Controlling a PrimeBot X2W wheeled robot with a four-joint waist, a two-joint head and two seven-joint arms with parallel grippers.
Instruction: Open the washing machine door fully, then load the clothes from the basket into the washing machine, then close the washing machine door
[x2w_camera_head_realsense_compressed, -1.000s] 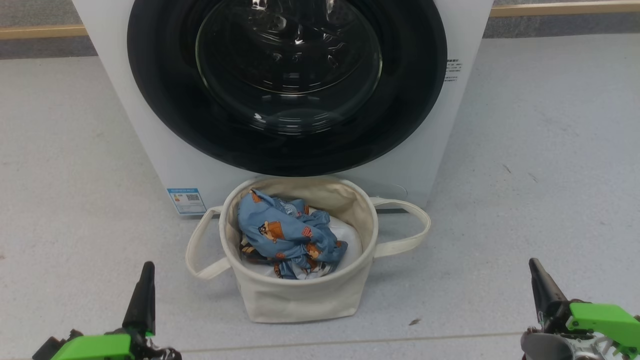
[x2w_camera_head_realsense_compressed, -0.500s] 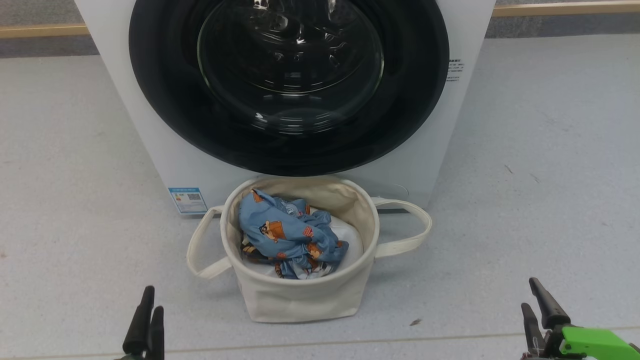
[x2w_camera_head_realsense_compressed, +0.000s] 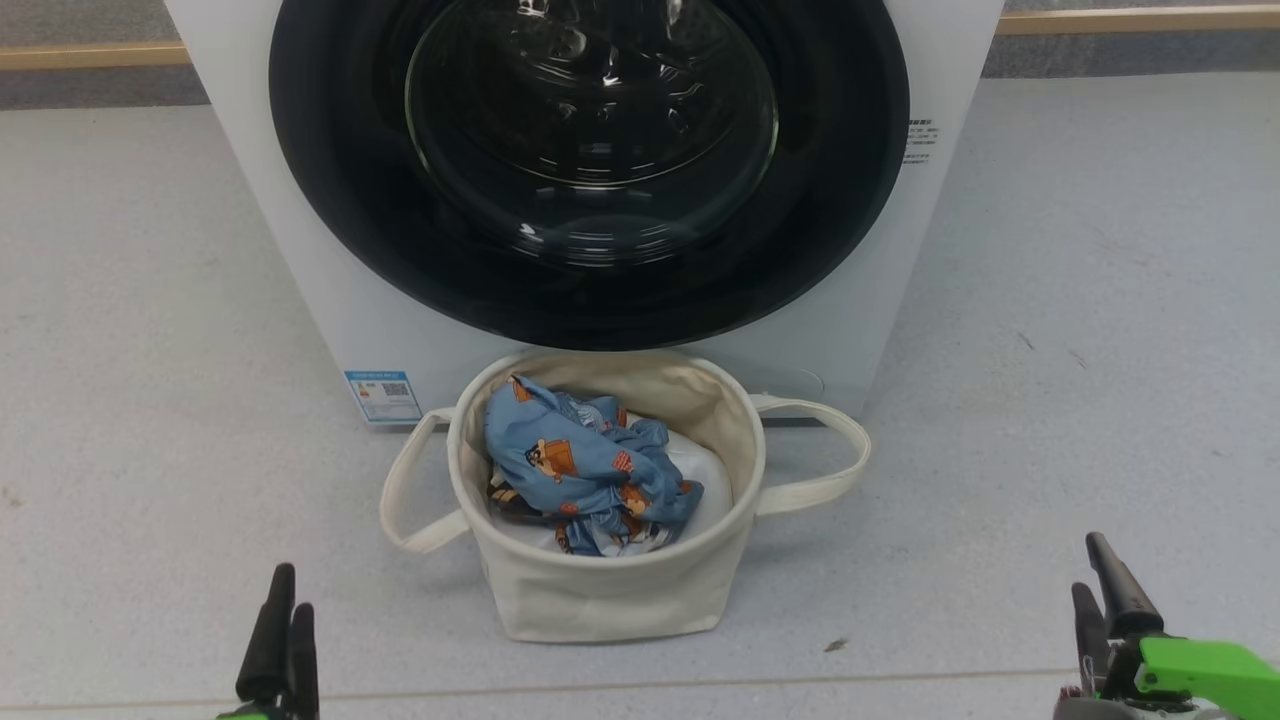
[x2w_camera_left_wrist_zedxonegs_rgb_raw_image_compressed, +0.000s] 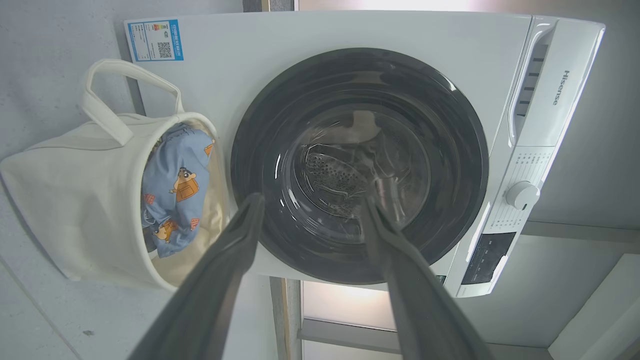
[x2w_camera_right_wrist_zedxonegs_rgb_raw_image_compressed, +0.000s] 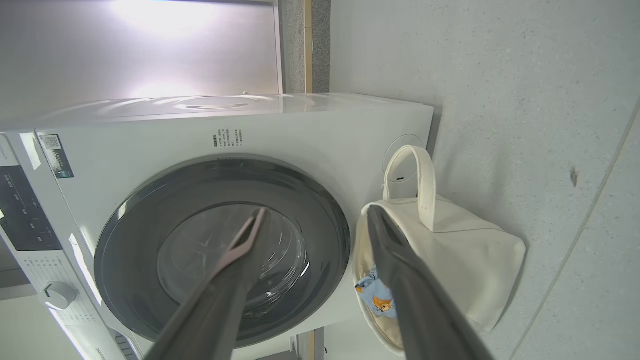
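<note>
The white washing machine (x2w_camera_head_realsense_compressed: 330, 300) stands ahead with its round black washing machine door (x2w_camera_head_realsense_compressed: 590, 150) shut flat against the front. Just before it on the floor is the cream basket (x2w_camera_head_realsense_compressed: 600, 600), holding the light-blue printed clothes (x2w_camera_head_realsense_compressed: 570, 465). My left gripper (x2w_camera_head_realsense_compressed: 290, 600) is low at the left and my right gripper (x2w_camera_head_realsense_compressed: 1090, 565) low at the right, both well short of the basket. Seen from the wrists, the left gripper (x2w_camera_left_wrist_zedxonegs_rgb_raw_image_compressed: 314, 197) and the right gripper (x2w_camera_right_wrist_zedxonegs_rgb_raw_image_compressed: 317, 210) stand open and empty, facing the door (x2w_camera_left_wrist_zedxonegs_rgb_raw_image_compressed: 360, 165) (x2w_camera_right_wrist_zedxonegs_rgb_raw_image_compressed: 150, 225) and the basket (x2w_camera_left_wrist_zedxonegs_rgb_raw_image_compressed: 75, 190) (x2w_camera_right_wrist_zedxonegs_rgb_raw_image_compressed: 465, 250).
A plain white bundle (x2w_camera_head_realsense_compressed: 700, 470) lies under the clothes. A blue label sticker (x2w_camera_head_realsense_compressed: 383, 395) marks the machine's lower left. The control panel with its knob (x2w_camera_left_wrist_zedxonegs_rgb_raw_image_compressed: 522, 195) runs along the machine's top. Grey floor spreads on both sides, and a wooden skirting strip (x2w_camera_head_realsense_compressed: 90, 55) lines the wall.
Both grippers have gone from shut to open and have dropped lower in the head view. The picture has shifted slightly; machine and basket have not moved.
</note>
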